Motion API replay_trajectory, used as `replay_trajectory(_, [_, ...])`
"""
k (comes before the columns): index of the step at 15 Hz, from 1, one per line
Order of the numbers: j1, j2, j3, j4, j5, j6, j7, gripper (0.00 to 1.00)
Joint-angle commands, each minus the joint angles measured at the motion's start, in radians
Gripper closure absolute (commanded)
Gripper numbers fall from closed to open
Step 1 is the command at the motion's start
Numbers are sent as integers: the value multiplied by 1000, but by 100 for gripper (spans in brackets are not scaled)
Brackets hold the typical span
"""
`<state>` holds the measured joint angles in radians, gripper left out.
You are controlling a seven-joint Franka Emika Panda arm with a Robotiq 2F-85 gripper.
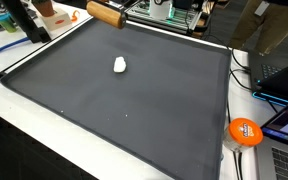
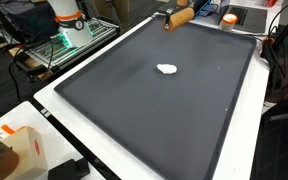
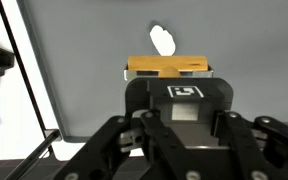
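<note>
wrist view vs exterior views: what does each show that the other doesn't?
Wrist view only: the grip itself, close up, with the fingers closed on the handle of the wooden roller. Exterior only: the full outline of the dark mat, the white table around it and a jar with an orange lid beside it. Both: the roller at the mat's edge, and the small white lump lying mid-mat, apart from the roller.
</note>
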<state>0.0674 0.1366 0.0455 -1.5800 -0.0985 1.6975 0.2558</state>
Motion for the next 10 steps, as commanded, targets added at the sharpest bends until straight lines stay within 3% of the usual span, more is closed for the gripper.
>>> replay_trajectory(1, [-11,12,-6,5,34,16,-56,78])
replay_trajectory(10, [-56,32,-37,12,88,8,-154,78])
